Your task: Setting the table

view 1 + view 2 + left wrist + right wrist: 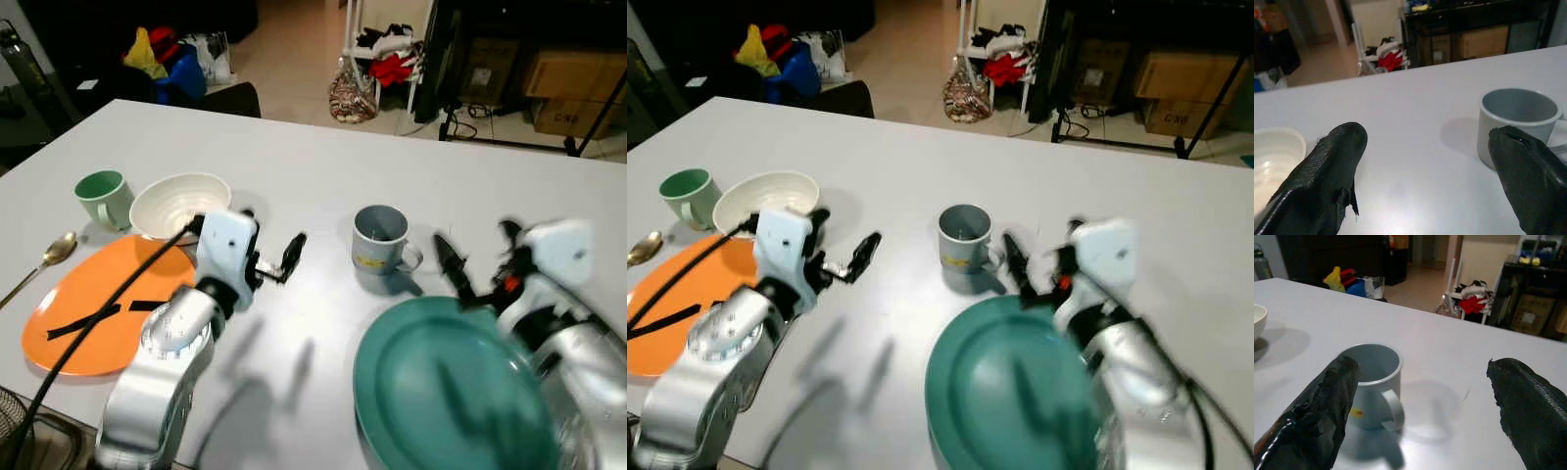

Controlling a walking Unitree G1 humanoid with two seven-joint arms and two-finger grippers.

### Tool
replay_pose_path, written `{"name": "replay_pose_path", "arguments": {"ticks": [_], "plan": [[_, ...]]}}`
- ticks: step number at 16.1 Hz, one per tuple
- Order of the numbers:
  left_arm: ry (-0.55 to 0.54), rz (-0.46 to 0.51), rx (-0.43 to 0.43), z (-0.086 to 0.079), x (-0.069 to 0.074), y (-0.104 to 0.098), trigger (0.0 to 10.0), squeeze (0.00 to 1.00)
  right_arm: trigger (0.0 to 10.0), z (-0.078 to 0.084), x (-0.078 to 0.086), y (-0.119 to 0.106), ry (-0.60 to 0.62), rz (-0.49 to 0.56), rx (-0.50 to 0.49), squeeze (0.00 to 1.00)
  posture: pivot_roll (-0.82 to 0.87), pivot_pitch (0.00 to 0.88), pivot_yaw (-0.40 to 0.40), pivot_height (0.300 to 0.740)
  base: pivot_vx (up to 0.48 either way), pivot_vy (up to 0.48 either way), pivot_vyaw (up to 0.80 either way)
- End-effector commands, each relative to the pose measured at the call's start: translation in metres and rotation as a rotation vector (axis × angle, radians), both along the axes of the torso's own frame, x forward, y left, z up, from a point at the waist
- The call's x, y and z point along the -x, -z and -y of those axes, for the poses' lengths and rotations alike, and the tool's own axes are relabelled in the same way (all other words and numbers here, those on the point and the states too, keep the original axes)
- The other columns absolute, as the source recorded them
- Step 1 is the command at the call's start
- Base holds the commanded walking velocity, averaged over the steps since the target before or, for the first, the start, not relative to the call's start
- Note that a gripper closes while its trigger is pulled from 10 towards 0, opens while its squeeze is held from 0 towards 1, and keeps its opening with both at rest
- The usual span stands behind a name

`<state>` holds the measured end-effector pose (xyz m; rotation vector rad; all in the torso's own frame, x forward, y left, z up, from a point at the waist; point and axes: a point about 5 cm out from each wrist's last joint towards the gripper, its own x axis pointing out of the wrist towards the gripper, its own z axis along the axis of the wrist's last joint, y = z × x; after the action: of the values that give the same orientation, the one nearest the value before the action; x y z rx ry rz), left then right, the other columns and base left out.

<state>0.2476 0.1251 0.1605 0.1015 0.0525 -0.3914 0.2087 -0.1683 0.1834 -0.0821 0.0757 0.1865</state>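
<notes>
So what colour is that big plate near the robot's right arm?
The plate is dark teal green, plain with no pattern. It shows best in the left eye view.

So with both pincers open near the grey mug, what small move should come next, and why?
Probably ease the right pincer forward toward the grey mug. Its fingers are spread and empty, and in the right wrist view the mug's handle faces them. The mug stands just beyond the teal plate, apart from it. The left pincer is also open, but sits farther to the side.

Far worktop (323,157): bare and open.
Centre: grey mug (380,238) stood alone, open worktop on either side of it.
Left: bowl (176,204), green cup (104,199), orange plate (98,304) crowded together.
Near right: teal plate (441,392) blocked the edge.
</notes>
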Motion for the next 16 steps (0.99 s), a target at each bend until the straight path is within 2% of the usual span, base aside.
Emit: {"name": "replay_pose_path", "arguments": {"ticks": [1, 4, 7, 12, 16], "plan": [[-0.014, 0.02, -0.004, 0.0, 0.002, -0.004, 10.0, 0.0, 10.0, -0.008, 0.002, -0.002, 0.004, 0.007, -0.004, 1.0, 0.03, 0.001, 0.073, 0.74, 0.0, 0.0, 0.0], [-0.019, 0.04, -0.011, -0.001, 0.003, -0.009, 10.0, 0.0, 10.0, -0.019, 0.004, 0.001, -0.029, -0.005, -0.013, 1.0, 0.04, 0.004, 0.064, 0.74, 0.0, 0.0, 0.2], [-0.029, 0.056, -0.009, -0.007, 0.006, -0.012, 10.0, 0.0, 10.0, -0.022, 0.007, 0.002, -0.044, -0.001, -0.018, 1.0, 0.04, 0.005, 0.064, 0.74, 0.0, 0.0, 0.8], [-0.022, 0.049, -0.02, -0.005, 0.01, -0.011, 10.0, 0.0, 10.0, -0.027, 0.008, 0.001, -0.078, 0.01, -0.03, 1.0, 0.04, 0.011, 0.063, 0.74, 0.0, 0.0, 0.8], [-0.041, 0.038, -0.037, -0.011, 0.012, -0.009, 10.0, 0.0, 10.0, -0.026, 0.009, 0.002, -0.054, -0.007, -0.073, 1.0, 0.05, 0.011, 0.06, 0.74, 0.0, 0.0, 0.8]]}}
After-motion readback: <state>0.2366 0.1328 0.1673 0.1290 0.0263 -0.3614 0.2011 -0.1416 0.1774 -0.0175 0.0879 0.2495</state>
